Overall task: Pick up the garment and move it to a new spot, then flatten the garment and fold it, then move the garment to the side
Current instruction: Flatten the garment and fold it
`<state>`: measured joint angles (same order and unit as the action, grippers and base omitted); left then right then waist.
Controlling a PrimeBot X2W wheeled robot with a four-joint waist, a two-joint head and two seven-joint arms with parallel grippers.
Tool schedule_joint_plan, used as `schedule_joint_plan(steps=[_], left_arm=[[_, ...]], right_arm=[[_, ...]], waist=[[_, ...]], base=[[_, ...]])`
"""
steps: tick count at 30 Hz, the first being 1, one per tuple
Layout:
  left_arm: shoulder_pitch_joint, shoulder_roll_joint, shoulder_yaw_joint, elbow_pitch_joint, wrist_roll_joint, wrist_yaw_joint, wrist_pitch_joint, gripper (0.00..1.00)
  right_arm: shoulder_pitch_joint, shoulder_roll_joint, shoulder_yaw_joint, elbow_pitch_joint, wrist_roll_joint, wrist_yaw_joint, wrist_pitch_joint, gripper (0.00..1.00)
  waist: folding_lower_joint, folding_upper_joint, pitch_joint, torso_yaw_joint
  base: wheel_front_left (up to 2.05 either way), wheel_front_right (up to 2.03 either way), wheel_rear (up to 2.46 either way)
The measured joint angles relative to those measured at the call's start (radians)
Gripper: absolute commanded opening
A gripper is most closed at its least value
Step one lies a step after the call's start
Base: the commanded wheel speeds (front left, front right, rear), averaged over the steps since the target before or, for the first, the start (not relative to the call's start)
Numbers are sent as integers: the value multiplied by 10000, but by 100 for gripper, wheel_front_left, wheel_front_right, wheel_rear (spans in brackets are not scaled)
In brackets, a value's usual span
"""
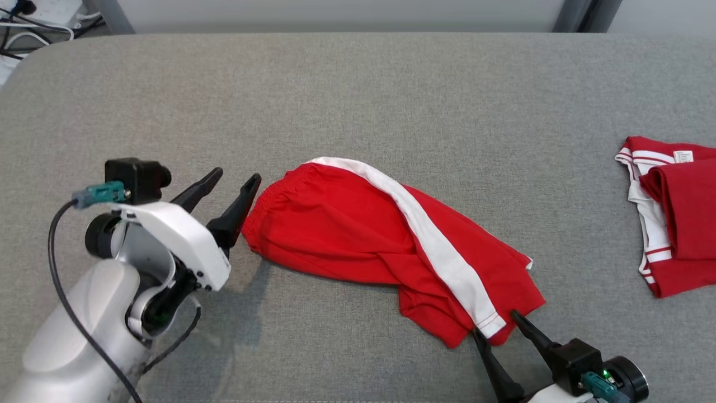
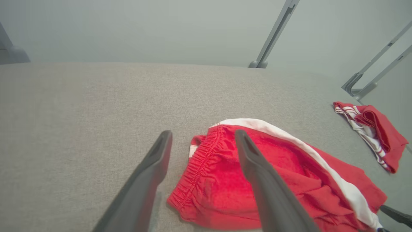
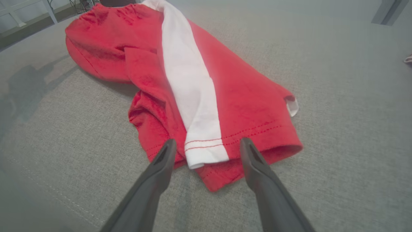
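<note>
Red knit cloth like these shorts should weigh almost nothing and has no stiffness of its own. Lifted by one point it would likely sag, swing and let its layers slide apart. It is not fragile, and the nap of the grey table covering should keep it from skating away under a light push. The best holds look like the two ends. One is the gathered elastic waistband, which is the thickest and firmest edge. The other is the stitched leg hem, where a pinch has to catch both layers or only the top one will rise.

The shorts lie well apart from the folded red-and-white garment, with bare table between them. The hem end points toward that garment and the waistband end points away from it. They are rumpled rather than flat. A broad white side stripe runs along the top from waistband to hem. A fold of cloth is tucked under on the side nearer the robot, and a small white corner shows at the hem edge that faces the folded garment.

The left gripper sits at the waistband end, the end farthest from the folded garment. Its fingers are spread and hold nothing. One fingertip is just beside the elastic, and contact cannot be made out. The right gripper is at the hem end, also spread wide and empty. Its two fingers straddle the end of the stripe, and whether the tips press the cloth is unclear.
</note>
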<state>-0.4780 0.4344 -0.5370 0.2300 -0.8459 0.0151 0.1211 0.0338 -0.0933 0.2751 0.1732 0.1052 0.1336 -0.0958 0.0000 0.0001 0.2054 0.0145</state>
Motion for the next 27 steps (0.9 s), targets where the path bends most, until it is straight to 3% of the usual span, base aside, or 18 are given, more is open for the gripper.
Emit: schedule_joint_plan(steps=[1,4,9,10,16,20,27], left_arm=[[-630,-211,-38,642,-347,-479,357,100],[-1490,-462,-184,1597,-773,-1012,955,100],[-2699,-746,-462,2842,-1526,-1375,1948,100],[-3110,-796,-393,3269,-2086,-1383,2289,100],[-4119,-485,-686,3979,-2844,-1384,3394,100],[-4335,-148,-915,4291,-3298,-1384,3831,100],[-4329,-128,-1166,4683,-4186,-1384,4567,100]], right_arm=[[-185,-4,113,96,0,0,0,100],[-423,-6,326,318,8,0,-2,100],[-681,-27,652,497,31,0,-15,100],[-840,-40,777,573,111,0,-31,100],[-1290,-44,1310,631,261,0,-73,100],[-1487,-35,1592,648,466,0,-176,100],[-1601,-21,1810,736,650,0,-293,100]], waist=[[0,0,199,-40],[0,0,438,-155],[0,0,721,-432],[0,-1,817,-554],[0,0,1080,-1032],[0,0,1273,-1343],[0,0,1512,-1574]], base=[[0,0,0],[0,0,0],[0,0,0],[0,0,0],[0,0,0],[0,0,0],[0,0,0]])
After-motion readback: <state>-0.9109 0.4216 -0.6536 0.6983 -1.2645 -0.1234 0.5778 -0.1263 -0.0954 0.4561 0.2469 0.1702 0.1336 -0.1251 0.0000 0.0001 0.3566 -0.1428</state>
